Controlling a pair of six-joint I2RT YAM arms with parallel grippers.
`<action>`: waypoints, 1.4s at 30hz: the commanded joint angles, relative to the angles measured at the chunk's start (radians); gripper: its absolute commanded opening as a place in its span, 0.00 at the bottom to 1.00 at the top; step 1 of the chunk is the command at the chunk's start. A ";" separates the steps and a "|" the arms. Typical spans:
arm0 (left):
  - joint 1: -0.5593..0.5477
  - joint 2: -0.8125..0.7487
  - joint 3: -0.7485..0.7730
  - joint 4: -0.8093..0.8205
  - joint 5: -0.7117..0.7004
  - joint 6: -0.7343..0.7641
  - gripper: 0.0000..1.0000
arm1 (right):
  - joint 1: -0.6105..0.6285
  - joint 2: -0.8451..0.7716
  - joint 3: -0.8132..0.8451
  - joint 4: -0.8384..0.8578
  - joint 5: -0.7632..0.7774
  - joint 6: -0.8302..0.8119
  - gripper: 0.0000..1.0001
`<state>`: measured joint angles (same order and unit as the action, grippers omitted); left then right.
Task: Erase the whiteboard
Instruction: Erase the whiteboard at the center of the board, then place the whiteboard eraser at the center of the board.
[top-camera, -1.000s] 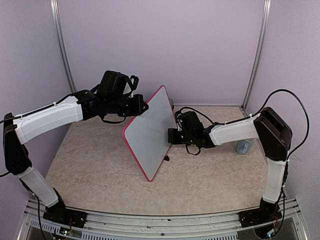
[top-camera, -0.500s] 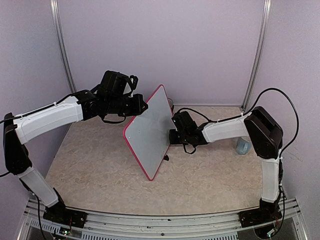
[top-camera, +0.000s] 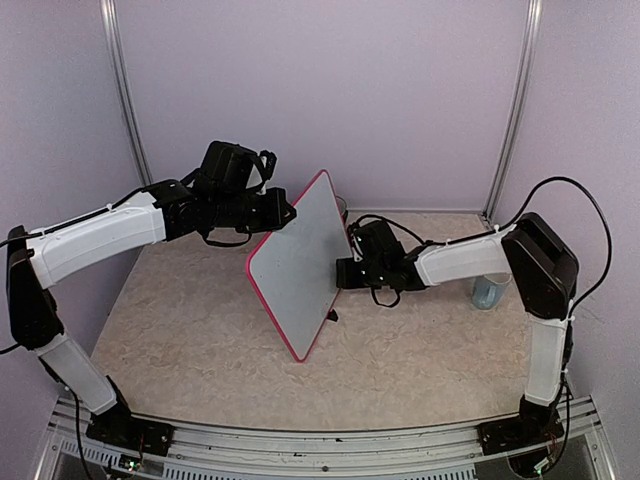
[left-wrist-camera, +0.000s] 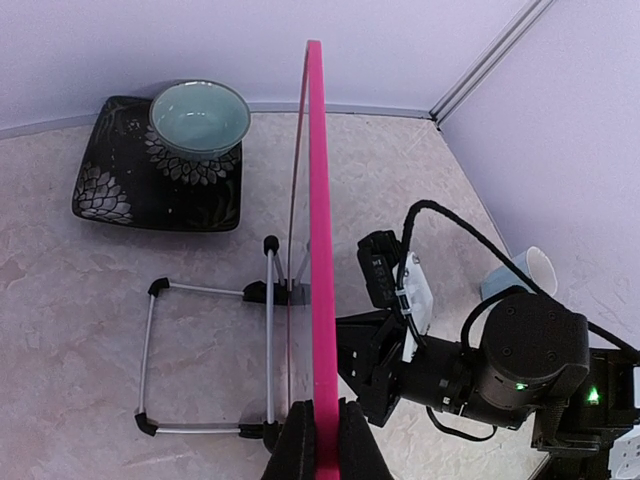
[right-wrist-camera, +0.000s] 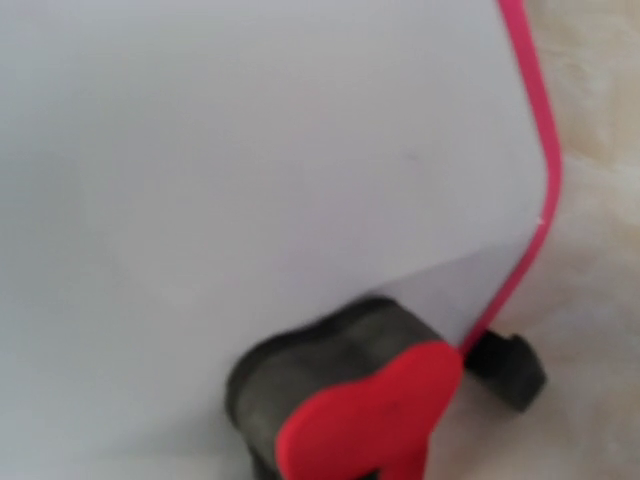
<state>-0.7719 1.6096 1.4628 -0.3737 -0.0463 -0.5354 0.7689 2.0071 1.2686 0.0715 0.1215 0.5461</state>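
1. Between the left fingers (left-wrist-camera: 294, 448), pressed onto its pink top edge, the whiteboard (top-camera: 300, 265) stands tilted.
2. Right fingers (top-camera: 347, 272) pinch the eraser (right-wrist-camera: 365, 415) against its face.
3. Likely light, stiff, slick: grip the frame.

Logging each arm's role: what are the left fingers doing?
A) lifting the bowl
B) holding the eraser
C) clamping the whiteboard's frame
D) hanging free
C: in the left wrist view the left fingers are shut on the pink frame of the whiteboard.
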 joint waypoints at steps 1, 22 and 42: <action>-0.044 0.043 -0.003 0.015 0.190 0.013 0.00 | 0.060 -0.082 0.021 0.151 -0.203 -0.026 0.06; -0.034 0.061 0.112 -0.025 0.182 0.035 0.00 | -0.015 -0.462 -0.198 -0.195 0.278 0.003 0.06; -0.021 0.070 0.167 -0.025 0.141 0.072 0.00 | -0.088 -0.579 -0.482 -0.268 0.226 -0.019 0.07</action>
<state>-0.7975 1.6863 1.5791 -0.4500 0.0746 -0.4725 0.6979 1.4399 0.8158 -0.1776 0.3641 0.5415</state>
